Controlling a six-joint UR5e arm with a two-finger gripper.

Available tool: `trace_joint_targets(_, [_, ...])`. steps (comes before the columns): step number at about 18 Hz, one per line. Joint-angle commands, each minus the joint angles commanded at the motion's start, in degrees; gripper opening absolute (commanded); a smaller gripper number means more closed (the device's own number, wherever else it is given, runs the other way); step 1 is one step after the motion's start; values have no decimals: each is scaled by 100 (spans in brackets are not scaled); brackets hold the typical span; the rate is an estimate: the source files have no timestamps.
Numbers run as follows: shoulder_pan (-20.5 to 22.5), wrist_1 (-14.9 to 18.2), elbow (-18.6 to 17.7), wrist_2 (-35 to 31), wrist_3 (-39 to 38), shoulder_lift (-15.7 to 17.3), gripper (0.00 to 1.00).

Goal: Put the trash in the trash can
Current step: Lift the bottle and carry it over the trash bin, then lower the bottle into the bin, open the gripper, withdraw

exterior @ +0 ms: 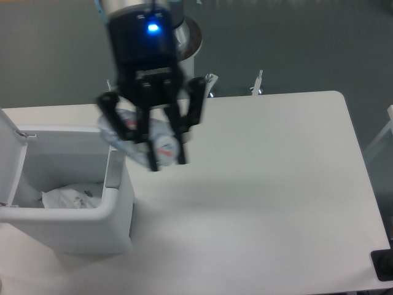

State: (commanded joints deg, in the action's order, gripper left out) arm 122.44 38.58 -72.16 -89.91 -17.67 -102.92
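Looking down from the fixed camera, I see nearest to me the bare front stretch of the white worktop [258, 233], with a small dark object [382, 265] at its front right corner, cut off by the frame edge. At front left stands the boxy white plastic trash can [73, 236] with rounded corners; its hinged lid [11, 144] is swung up on the left side and a grey tab [113, 169] sits on its right rim. Inside it, low against the front wall, lies the thin clear plastic bag with a white printed label [70, 198].

Just beyond and above the can's right rim hangs my black two-finger gripper [169, 161], a blue light [151, 27] lit on its body. The jaws are closed around the small clear plastic bottle [132, 134], which lies tilted between the fingers: its clear end points left, over the can's right edge, and its capped end with the red-and-white label shows at the lower right, by the fingertips. The bottle is off the worktop, held in the air and apart from the can. The picture is a little blurred here, so I cannot read the label.

Farther back I see the arm's round metal base [187, 37] at the worktop's rear edge, and behind it a plain grey floor [307, 43].
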Motion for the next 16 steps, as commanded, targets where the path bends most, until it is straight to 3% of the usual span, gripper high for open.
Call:
trace_joint_targets(11, [-511, 0, -9, -26, 17, -501, 41])
trace_joint_targets(16, [-616, 0, -246, -18, 9, -545, 44])
